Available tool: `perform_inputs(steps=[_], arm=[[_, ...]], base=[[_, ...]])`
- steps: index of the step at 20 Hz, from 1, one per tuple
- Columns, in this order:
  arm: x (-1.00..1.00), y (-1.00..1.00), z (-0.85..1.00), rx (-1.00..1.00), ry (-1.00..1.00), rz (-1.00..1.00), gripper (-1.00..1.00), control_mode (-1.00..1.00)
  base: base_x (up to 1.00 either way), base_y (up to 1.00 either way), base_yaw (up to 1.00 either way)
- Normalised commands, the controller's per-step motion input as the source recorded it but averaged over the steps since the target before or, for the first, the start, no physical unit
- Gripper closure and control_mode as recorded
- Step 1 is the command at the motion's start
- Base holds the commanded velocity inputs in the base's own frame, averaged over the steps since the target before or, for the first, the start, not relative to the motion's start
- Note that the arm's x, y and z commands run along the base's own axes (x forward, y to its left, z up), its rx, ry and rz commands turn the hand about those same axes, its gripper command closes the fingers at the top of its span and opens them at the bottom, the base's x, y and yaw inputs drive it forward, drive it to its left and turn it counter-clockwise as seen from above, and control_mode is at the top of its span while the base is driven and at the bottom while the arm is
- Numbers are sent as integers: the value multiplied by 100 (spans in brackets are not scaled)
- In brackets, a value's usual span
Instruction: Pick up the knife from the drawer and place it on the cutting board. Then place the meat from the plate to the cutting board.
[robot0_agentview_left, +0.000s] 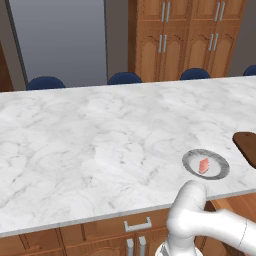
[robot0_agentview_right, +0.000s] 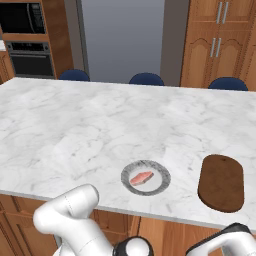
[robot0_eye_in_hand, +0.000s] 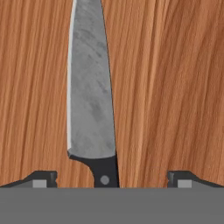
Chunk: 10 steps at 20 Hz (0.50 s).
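A knife (robot0_eye_in_hand: 91, 100) with a grey blade and black handle lies flat on the wooden drawer floor (robot0_eye_in_hand: 175, 87), blade pointing up in the hand view. My gripper (robot0_eye_in_hand: 111, 178) hangs open just above it, one fingertip (robot0_eye_in_hand: 41, 179) on each side of the handle, not touching it. On the marble counter the pinkish-red meat (robot0_agentview_right: 141, 177) (robot0_agentview_left: 203, 165) rests on the round grey plate (robot0_agentview_right: 161, 186) (robot0_agentview_left: 191, 161). The dark brown cutting board (robot0_agentview_right: 221, 182) (robot0_agentview_left: 247, 145) lies to the right of the plate, bare.
The marble counter (robot0_agentview_left: 100, 145) spreads wide to the left of the plate. Blue chair backs (robot0_agentview_right: 146, 79) line its far edge. A drawer front with a handle (robot0_agentview_left: 137, 224) sits below the counter edge, beside my arm (robot0_agentview_left: 187, 215).
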Motion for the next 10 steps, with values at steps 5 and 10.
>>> perform_inputs(steps=[5,10], arm=[[0,-1,-18,-3,1,-1,-100,-100],[0,0,-29,-5,0,0,-100,-100]], base=[[0,0,0],[0,0,0]])
